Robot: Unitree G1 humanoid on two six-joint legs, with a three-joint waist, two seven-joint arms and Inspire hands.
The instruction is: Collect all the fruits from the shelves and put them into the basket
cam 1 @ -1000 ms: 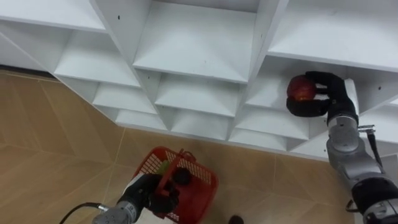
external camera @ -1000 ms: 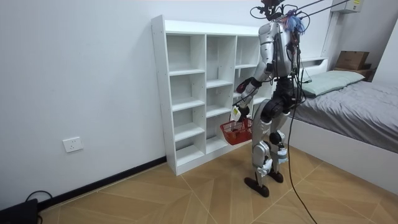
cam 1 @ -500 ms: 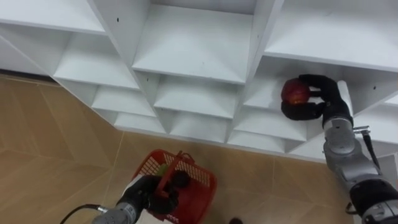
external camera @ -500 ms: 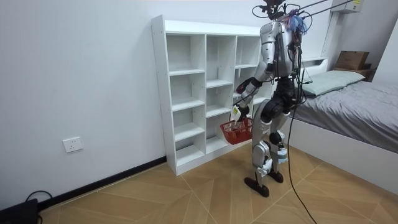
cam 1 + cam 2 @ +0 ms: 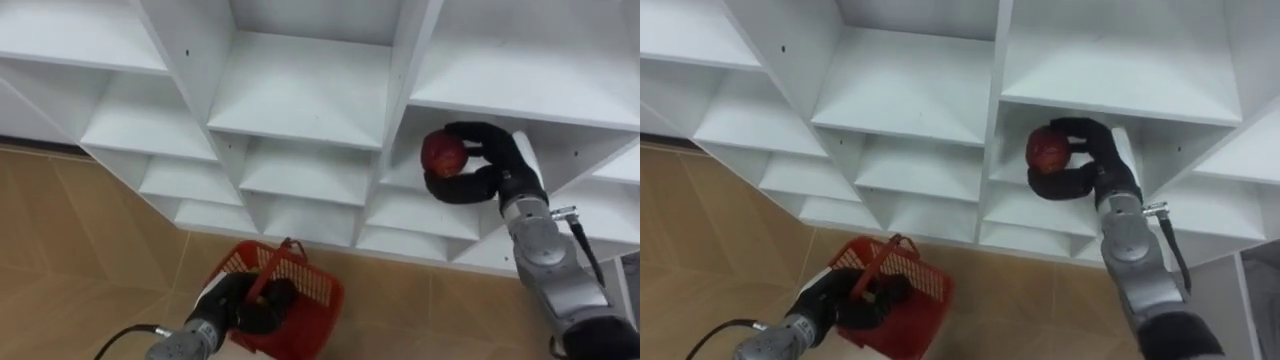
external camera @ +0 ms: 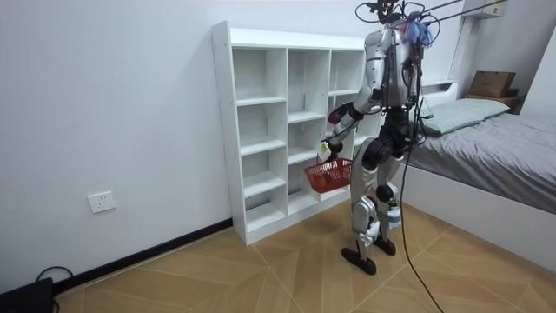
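1. Fingers of the right hand point(image 5: 492, 163) are curled round a red fruit point(image 5: 443, 153), with the thumb closed underneath, so the fruit is cupped from behind and below rather than pinched.
2. The red fruit is held at the mouth of a compartment in the right-hand column of the white closet point(image 5: 300, 95), just beside the upright divider point(image 5: 400, 95). It is lifted off the shelf board, which suggests it is being brought out of the compartment.
3. The handle point(image 5: 268, 272) of the red basket point(image 5: 318, 300) is gripped by the closed fingers of the left hand point(image 5: 232, 308). The basket is held low, in front of the bottom shelves and above the wooden floor point(image 5: 70, 230).
4. The basket is judged to be carried there so that its open top lies below and to the left of the fruit, which could then be lowered into it.
5. Whether anything already lies in the basket cannot be told, as the dark shapes inside it are unclear.
6. In the room view, the robot is seen standing upright close to the closet's front, with the basket point(image 6: 328, 176) hanging at thigh height.
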